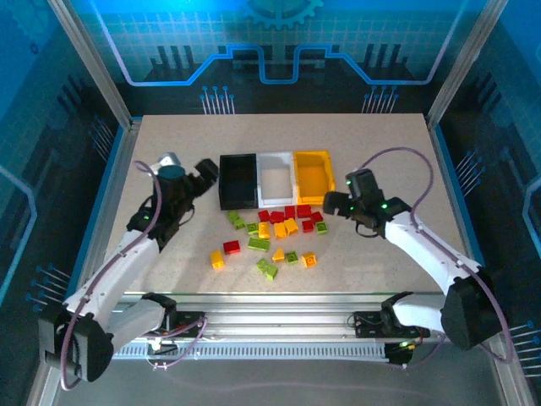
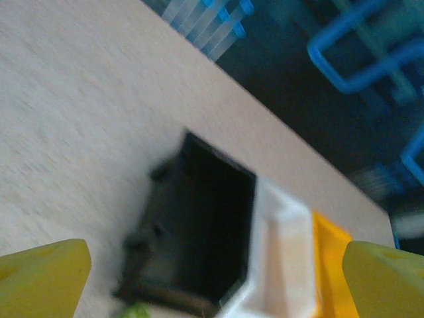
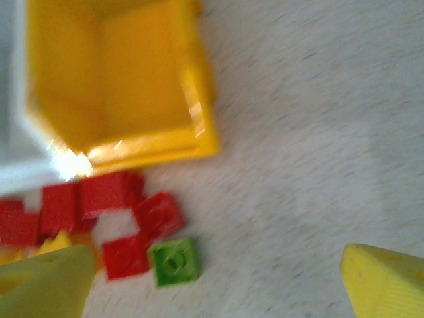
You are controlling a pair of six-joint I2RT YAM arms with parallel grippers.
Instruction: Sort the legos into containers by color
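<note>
Fingers (image 2: 43, 278) spread wide on both grippers; nothing held
Just ahead of the left gripper (image 2: 215, 281) sits the black bin (image 2: 199, 225); the right gripper (image 3: 215, 281) hovers over scattered legos (image 3: 173, 262), yellow bin (image 3: 126, 79) just ahead

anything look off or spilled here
Nothing looks damaged. The legos lie scattered loose on the table in front of the bins; the yellow bin looks empty.

black bin (image 1: 239, 183), white bin (image 1: 276, 179), yellow bin (image 1: 313, 176). red, yellow-orange and lime green legos (image 1: 264, 229). speckled beige table (image 1: 169, 144). yellow fingertips (image 3: 381, 281) on left gripper (image 2: 212, 285) and right gripper (image 3: 212, 285).
</note>
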